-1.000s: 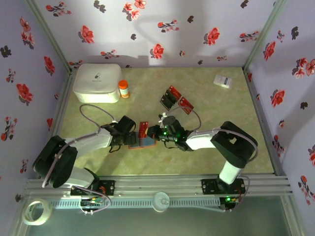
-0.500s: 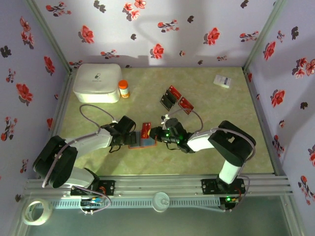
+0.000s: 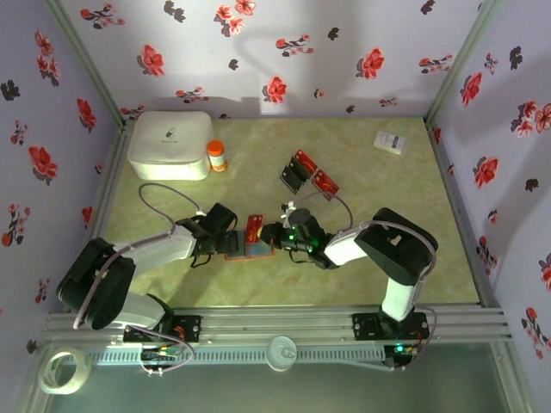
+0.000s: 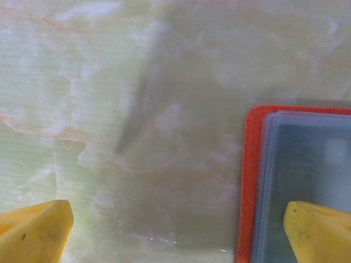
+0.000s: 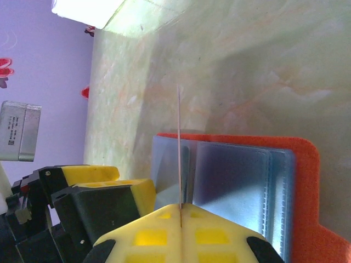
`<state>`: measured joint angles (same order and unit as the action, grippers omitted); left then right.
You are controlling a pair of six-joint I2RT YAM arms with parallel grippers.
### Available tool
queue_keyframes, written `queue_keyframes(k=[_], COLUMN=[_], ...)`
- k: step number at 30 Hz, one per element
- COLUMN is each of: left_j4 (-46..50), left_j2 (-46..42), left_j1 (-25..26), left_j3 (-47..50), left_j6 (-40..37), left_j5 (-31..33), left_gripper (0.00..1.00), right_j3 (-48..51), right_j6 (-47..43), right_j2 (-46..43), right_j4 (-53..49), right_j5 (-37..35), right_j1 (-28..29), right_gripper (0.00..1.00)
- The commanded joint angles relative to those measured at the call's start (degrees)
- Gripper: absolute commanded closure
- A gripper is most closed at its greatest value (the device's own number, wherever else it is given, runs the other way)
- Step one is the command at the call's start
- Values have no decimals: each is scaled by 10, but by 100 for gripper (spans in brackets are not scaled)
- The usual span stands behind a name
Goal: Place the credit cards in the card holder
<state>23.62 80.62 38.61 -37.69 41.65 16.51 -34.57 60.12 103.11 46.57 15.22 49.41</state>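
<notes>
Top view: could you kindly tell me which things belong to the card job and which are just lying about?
Job:
card holder, open
card, pinched in right gripper
loose cards
left gripper, astride the holder's edge

Lying about:
white box
orange bottle
white slip
tape roll

Card holder loose between left end effector and right end effector.

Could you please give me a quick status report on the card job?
Left gripper: jaws open, one finger over the card holder. Right gripper: jaws shut on a card, edge-on over the holder's sleeves. Card holder between them.
</notes>
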Motion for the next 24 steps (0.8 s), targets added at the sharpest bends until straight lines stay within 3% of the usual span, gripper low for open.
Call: queue_keyframes(k=[1,24], left_j4=[20,20], left_j2=[-1,-5], left_j1=[-4,-5], left_j3=[15,16], left_j6=[3,4], left_j5=[12,12], left_gripper=[0,0], right_j3=[6,31], right_j6=[7,18], right_j2=[13,28], right_j4=[22,50], right_j5=[0,-2], right_j1=[5,16], right_gripper=[100,100])
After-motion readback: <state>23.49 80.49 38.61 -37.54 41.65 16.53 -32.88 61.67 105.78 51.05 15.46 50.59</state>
